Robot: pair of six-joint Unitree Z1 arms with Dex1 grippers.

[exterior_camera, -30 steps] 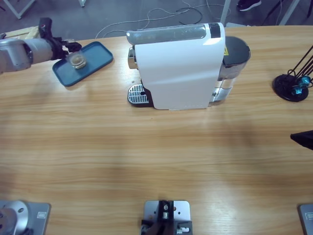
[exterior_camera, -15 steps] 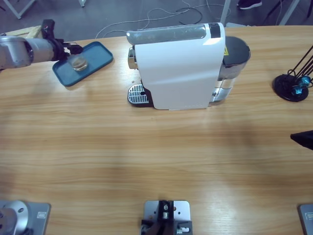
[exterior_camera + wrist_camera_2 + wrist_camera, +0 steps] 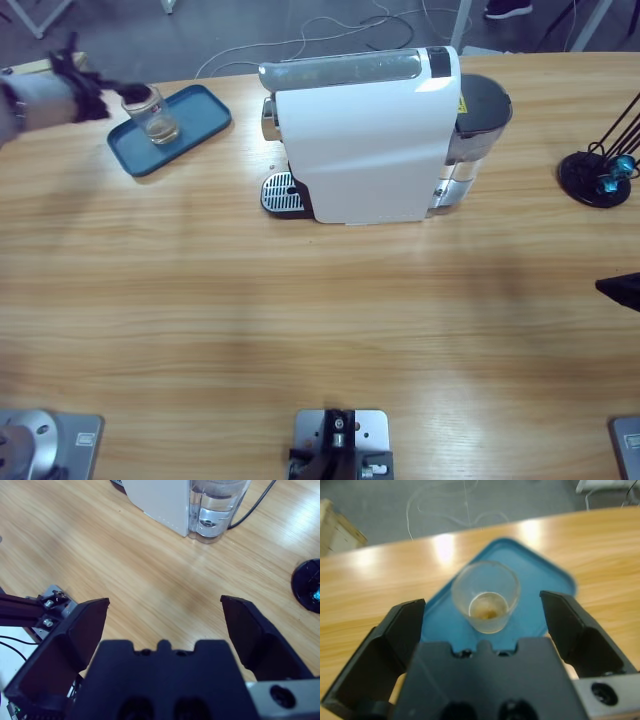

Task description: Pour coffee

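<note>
Hovering at far left of surface [image 3: 300, 330], our left claw [image 3: 482, 617] spread wide, glass cup [image 3: 485, 602] between its jaws, untouched. Cup upright on blue tray [image 3: 545, 582] (brownish trace at bottom). White coffee machine [image 3: 365, 135] mid-surface, well apart from tray. Our right claw [image 3: 165, 617] also wide, holding nothing, over bare wood near machine's water tank [image 3: 217, 507]. Black stand [image 3: 598, 175] at right edge.

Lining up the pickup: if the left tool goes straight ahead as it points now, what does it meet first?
The small glass cup on the blue tray, centred between the left tool's open jaws. Depth is hard to judge.
</note>
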